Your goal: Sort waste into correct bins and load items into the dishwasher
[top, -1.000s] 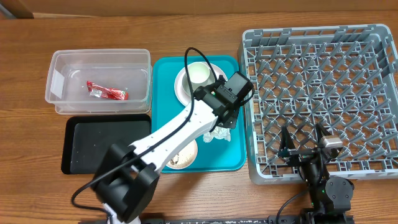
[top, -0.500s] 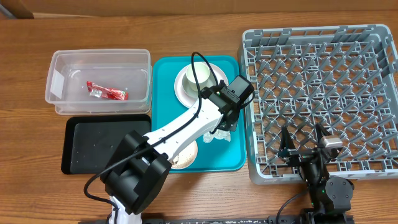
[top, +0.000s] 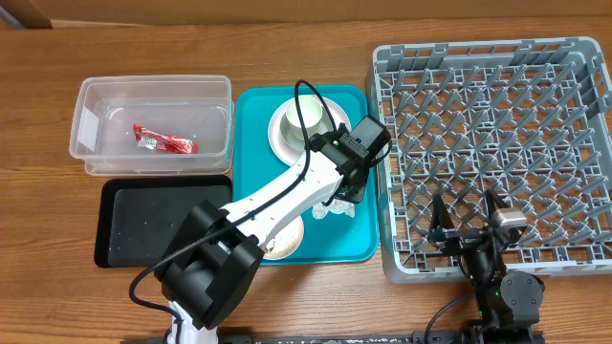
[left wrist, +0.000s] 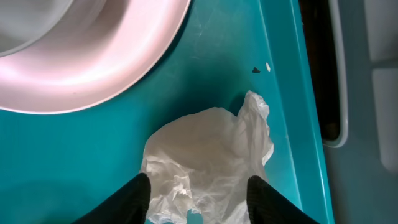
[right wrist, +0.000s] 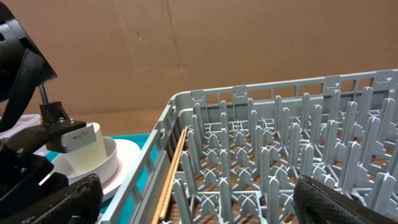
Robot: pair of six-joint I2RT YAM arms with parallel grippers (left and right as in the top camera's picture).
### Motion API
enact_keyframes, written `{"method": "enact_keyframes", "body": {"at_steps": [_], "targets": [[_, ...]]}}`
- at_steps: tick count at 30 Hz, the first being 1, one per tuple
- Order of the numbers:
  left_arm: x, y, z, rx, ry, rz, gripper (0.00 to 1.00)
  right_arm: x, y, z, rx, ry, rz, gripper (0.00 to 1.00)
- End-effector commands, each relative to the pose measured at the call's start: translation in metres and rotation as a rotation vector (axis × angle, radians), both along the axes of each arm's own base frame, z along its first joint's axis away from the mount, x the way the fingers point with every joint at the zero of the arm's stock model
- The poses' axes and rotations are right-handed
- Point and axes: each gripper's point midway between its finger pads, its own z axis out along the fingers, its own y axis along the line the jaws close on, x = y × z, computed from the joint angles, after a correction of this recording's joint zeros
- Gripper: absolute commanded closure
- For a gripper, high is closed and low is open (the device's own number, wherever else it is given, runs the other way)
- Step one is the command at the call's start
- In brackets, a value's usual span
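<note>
A robot lab staged as a dishwashing station: wooden counter [top: 287, 57], dish rack [top: 478, 50], teal tray [top: 251, 172], robot arm [top: 277, 196].

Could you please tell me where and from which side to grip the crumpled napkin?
Probably pinch the napkin across its puffed middle, coming straight down. It is a soft low heap on the teal tray, with the white plate near one side and the tray's raised rim near another, so sideways approaches look cramped. The left hand hangs open astride it.
</note>
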Motion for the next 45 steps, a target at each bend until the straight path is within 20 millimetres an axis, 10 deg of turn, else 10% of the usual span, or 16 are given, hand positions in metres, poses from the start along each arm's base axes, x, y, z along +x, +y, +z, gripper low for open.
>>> {"method": "enact_keyframes", "body": {"at_steps": [1,45], "targets": [[0.003,-0.004,0.002,-0.008,-0.005,-0.009,0.45,0.0,0.0,-0.002,-0.002,-0.005,-0.001,0.0],[-0.02,0.016,-0.04,0.038,0.056,-0.01,0.32,0.0,0.0,-0.002,-0.002,-0.005,-0.001,0.0]]}}
